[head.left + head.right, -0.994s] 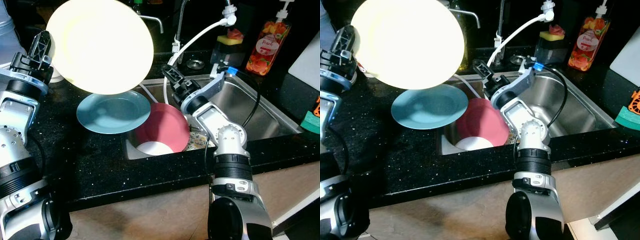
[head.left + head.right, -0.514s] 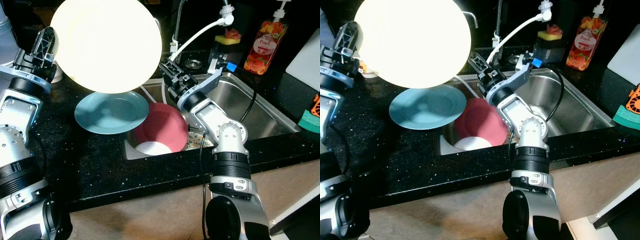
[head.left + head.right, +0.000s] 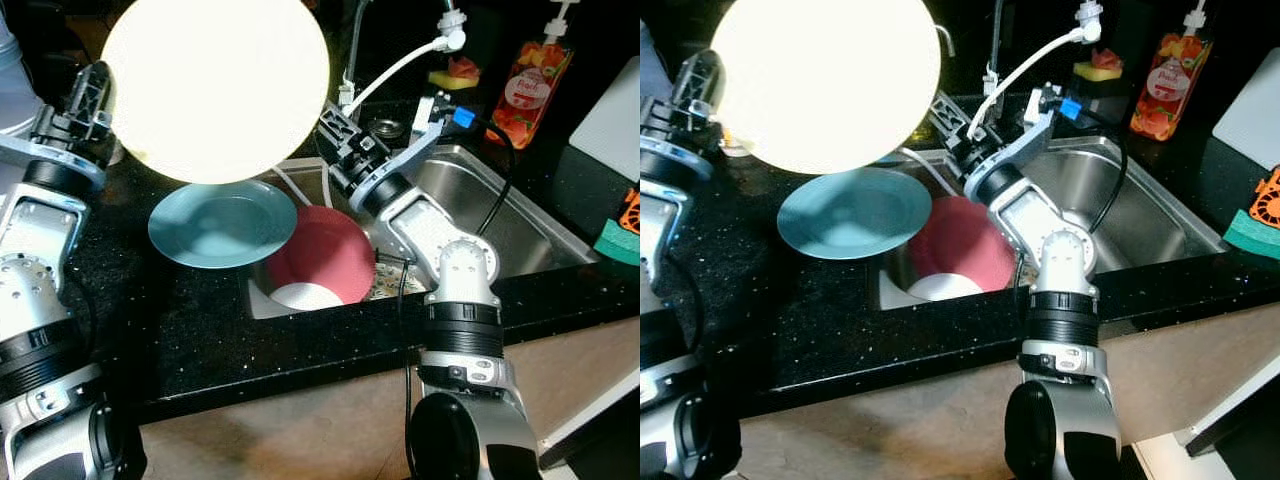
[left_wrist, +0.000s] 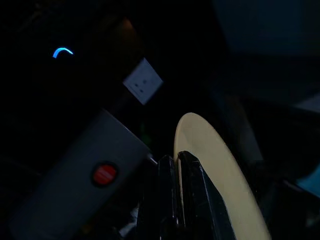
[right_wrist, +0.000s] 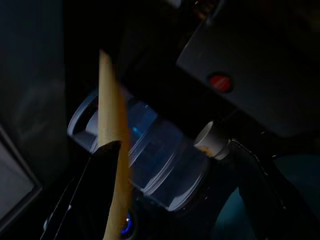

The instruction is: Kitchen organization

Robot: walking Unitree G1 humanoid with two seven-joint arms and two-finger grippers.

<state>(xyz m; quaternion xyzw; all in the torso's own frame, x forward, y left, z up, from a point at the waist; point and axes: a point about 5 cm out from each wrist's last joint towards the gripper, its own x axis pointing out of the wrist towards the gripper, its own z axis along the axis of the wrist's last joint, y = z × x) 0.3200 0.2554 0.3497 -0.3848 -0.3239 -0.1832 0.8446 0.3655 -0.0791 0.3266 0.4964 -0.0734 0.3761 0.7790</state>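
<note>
A large cream plate (image 3: 215, 90) is held up on edge above the counter, with my left gripper (image 3: 95, 95) shut on its left rim. The left wrist view shows the two fingers (image 4: 170, 195) pinching the plate's rim (image 4: 210, 165). My right gripper (image 3: 335, 130) is raised at the plate's right rim and is open. In the right wrist view the rim (image 5: 111, 110) runs between its spread fingers, close against one finger (image 5: 92, 185). A teal plate (image 3: 222, 222) lies on the black counter below. A red plate (image 3: 322, 255) leans in the sink over a white bowl (image 3: 300, 296).
The steel sink (image 3: 500, 220) lies to the right, with a faucet and white hose (image 3: 400, 70) behind it. A peach soap bottle (image 3: 523, 85) and a sponge holder (image 3: 455, 75) stand at the back. A white board (image 3: 610, 110) and a green pad (image 3: 620, 240) sit far right.
My right gripper has risen from the sink, up and left, to the cream plate's right rim. The plate has shifted slightly to the right in the left gripper.
</note>
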